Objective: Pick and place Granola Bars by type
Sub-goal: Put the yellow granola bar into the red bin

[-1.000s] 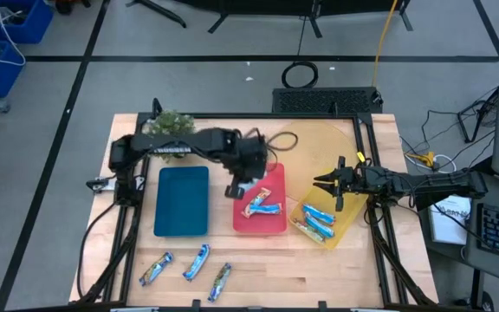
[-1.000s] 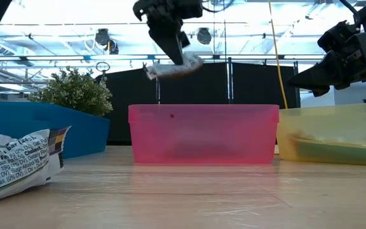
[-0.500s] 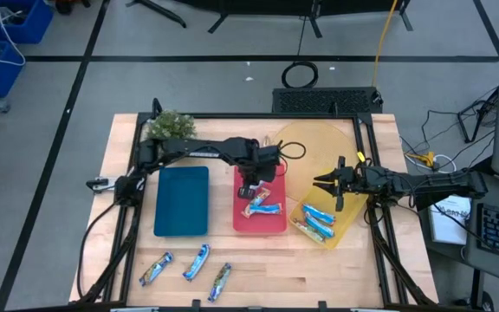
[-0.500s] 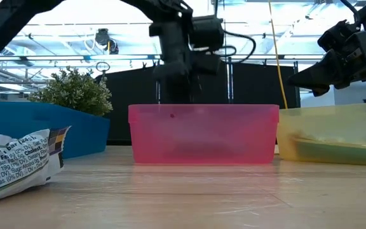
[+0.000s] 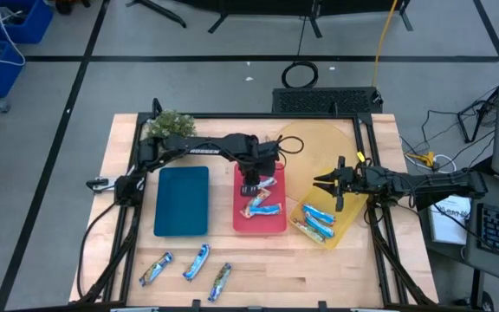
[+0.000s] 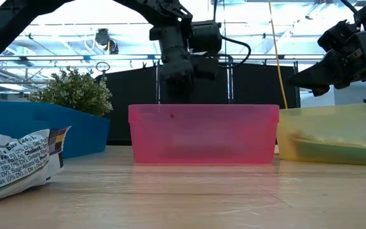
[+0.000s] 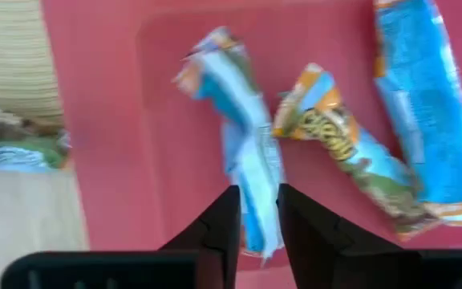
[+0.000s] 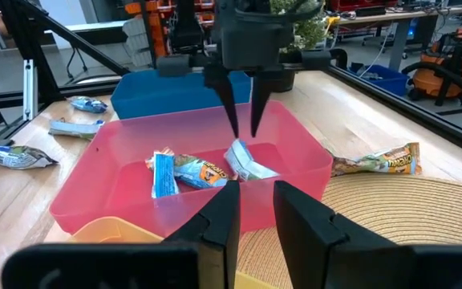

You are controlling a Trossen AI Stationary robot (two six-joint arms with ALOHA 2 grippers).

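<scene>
Two left gripper (image 8: pixel 241 120) fingers slightly parted — empty — above red tray (image 8: pixel 119 189).

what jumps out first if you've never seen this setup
The left gripper hangs over the red tray mid-table, jaws open just above a blue granola bar, with two more bars lying beside it. The right gripper waits over the yellow tray; three bars lie loose near the table's front edge.
</scene>
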